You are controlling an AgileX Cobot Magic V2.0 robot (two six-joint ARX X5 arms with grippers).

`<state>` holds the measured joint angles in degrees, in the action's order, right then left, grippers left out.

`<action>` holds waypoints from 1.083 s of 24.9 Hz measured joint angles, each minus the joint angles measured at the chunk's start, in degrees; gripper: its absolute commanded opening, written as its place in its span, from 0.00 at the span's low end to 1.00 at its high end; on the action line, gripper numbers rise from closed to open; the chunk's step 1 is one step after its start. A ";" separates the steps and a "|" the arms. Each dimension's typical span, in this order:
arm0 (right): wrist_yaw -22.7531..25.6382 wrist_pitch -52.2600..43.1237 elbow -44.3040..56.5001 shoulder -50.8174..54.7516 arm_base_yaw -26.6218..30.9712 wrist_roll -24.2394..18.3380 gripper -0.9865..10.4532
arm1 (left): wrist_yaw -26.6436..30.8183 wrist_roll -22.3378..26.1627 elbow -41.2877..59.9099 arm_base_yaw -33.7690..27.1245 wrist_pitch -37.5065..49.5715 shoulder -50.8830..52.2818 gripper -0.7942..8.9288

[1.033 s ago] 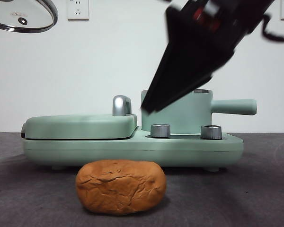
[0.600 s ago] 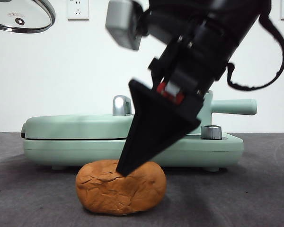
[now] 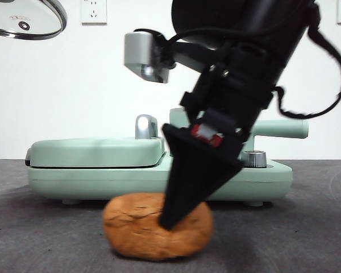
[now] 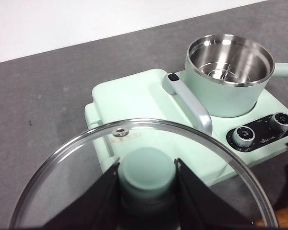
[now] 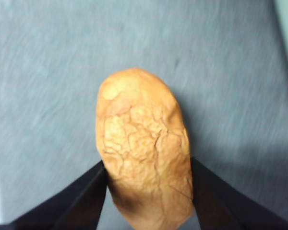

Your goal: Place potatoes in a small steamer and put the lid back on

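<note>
While the left end effector (image 4: 147, 191) hangs high above the appliance, clenched on the mint-green knob of the round clear glass lid (image 4: 77, 163) with its steel rim, the mouth of the small mint-green cylindrical steamer (image 4: 229, 72) stands uncovered, its steel inside bare; holding the lid aloft this way, I judge, keeps the pot free for loading; the right end effector (image 3: 171, 219) is down at the dark grey bench (image 3: 307, 239), just in front of the flat mint-green hinged griddle (image 3: 96, 152); its two black jaws straddle the large orange-brown oval potato (image 5: 144, 143) with the cracked matte skin, one on each long flank near one end of the lump; in the right wrist view the jaws sit against the skin, about half open, and grip the lump; the potato lies on the bench, between those jaws, well below the steamer's rim and not yet inside; the straddle across the narrow width, I judge, suits a pinch and lift.
</note>
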<state>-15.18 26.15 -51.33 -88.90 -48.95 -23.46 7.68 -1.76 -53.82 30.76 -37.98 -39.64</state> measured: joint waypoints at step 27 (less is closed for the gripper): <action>6.16 14.67 -29.35 2.91 23.54 25.94 0.27 | -0.02 0.00 0.00 0.00 0.26 -0.02 0.10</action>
<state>-9.02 40.82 -80.68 -86.00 -25.41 2.48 7.66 -1.76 -53.82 30.76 -37.71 -39.66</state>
